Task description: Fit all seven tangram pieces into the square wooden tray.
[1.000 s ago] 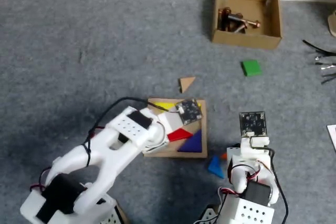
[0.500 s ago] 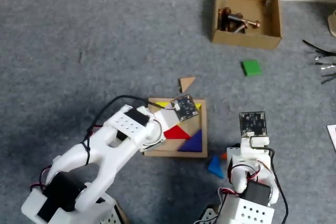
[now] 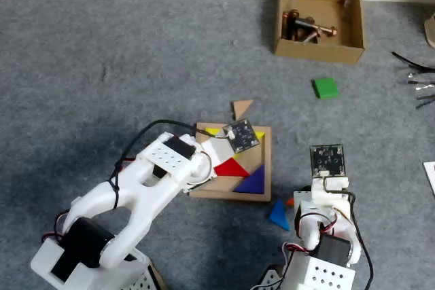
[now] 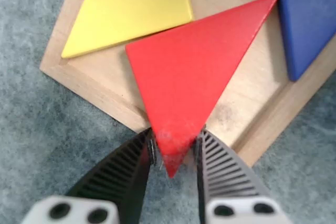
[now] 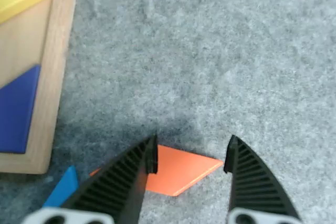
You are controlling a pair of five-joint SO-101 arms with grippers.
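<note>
My left gripper (image 4: 174, 149) is shut on one corner of the red triangle (image 4: 194, 77), which lies tilted across the square wooden tray (image 4: 89, 92). A yellow piece (image 4: 131, 9) and a dark blue piece (image 4: 307, 19) lie in the tray beside it. In the high view the left arm stretches over the tray (image 3: 266, 168) with the red triangle (image 3: 231, 167) at its middle. My right gripper (image 5: 191, 156) hangs open just above an orange piece (image 5: 178, 170) on the carpet. A light blue triangle (image 3: 278, 214) lies next to it.
A tan triangle (image 3: 241, 107) lies on the carpet just beyond the tray. A green square (image 3: 325, 87) sits farther back right. A cardboard box (image 3: 318, 49) with metal parts stands at the back. Cables (image 3: 414, 76) lie at the right edge.
The left arm has swung slightly with the red triangle in its grip. The tray has slid a little to the right and turned. The right arm has kept still.
</note>
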